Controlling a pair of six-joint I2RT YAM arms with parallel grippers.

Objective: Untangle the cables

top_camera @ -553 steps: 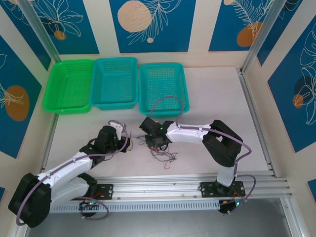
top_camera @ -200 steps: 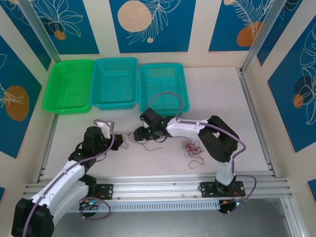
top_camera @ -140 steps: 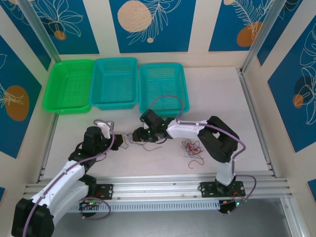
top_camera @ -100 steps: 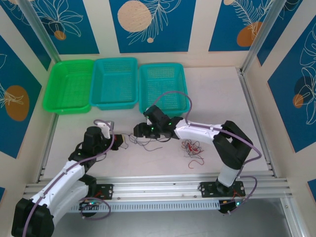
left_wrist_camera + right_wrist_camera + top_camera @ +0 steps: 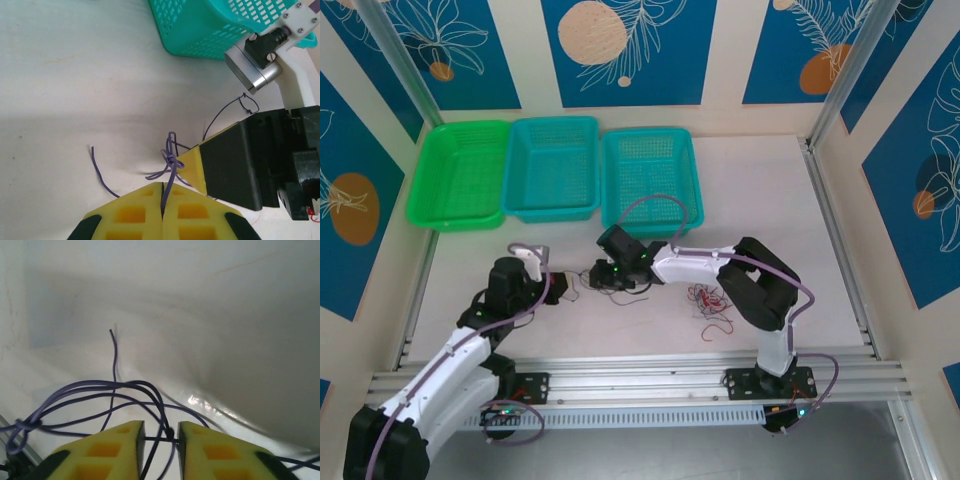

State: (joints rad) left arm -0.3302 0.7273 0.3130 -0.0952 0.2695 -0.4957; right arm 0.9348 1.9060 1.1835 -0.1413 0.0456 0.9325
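In the overhead view the left gripper and the right gripper face each other low over the white table, just left of the frame's centre. A thin dark purplish wire is strung between them. The left wrist camera shows the left gripper at the bottom edge with its yellow foam pads pressed flat together, pinching that wire. The wire rises from the seam into a small knot, and a loose end curls off toward the lower left. Just right of the knot a yellow finger of the right gripper reaches in at the wire, with its black body and a silver bracket crowding the right side of the frame. The corner of a teal mesh basket hangs over the upper right. In the right wrist view the right gripper has its yellow pads a narrow slit apart, not pressed together. Loops of the dark wire arc in front of them, and strands pass down through the slit. A loose clump of thin red and pale wire lies apart on the table, right of centre, just beside the right arm's black elbow. Along the upper left stand a green plastic basket and two teal ones in a row, well away from the wires.
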